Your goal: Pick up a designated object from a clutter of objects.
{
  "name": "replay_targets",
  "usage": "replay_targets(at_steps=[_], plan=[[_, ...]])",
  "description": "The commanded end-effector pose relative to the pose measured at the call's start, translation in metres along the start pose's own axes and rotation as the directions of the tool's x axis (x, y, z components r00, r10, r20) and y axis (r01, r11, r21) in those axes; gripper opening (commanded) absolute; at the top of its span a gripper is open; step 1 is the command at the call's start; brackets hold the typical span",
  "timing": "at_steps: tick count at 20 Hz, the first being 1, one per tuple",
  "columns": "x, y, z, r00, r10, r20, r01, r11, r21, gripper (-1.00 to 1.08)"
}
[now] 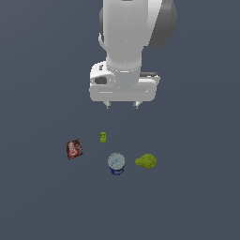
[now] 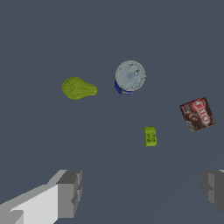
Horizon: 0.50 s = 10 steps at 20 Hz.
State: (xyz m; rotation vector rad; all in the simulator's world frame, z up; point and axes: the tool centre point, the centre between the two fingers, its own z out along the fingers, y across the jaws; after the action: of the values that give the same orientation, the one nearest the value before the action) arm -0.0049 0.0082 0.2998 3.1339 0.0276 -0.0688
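**Colours on a slate-grey surface**

The surface (image 1: 37, 206) is a flat, dark slate grey with no pattern. The pear-like blob (image 1: 146, 161) is olive yellow-green, with faint darker creases across its lumps in the wrist view. The can (image 1: 116, 164) has a deep blue wall and a pale silvery, slightly mottled top. The small block (image 1: 103, 137) is bright green with tiny darker marks. The square packet (image 1: 74, 149) is red-brown, printed with white lettering on red. The arm (image 1: 126, 42) is white with grey sections; the gripper (image 1: 122, 106) body is white, its fingers (image 2: 69, 192) grey.
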Motion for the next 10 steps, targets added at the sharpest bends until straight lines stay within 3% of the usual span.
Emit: replay_targets(at_steps=[1,10], plan=[[0.0,0.0,0.0,1.0,0.0,0.0,0.0,1.0,0.0,1.0],[0.0028,0.0033,-0.0045,0.999,-0.041,0.0,0.041,0.999,-0.019,1.0]])
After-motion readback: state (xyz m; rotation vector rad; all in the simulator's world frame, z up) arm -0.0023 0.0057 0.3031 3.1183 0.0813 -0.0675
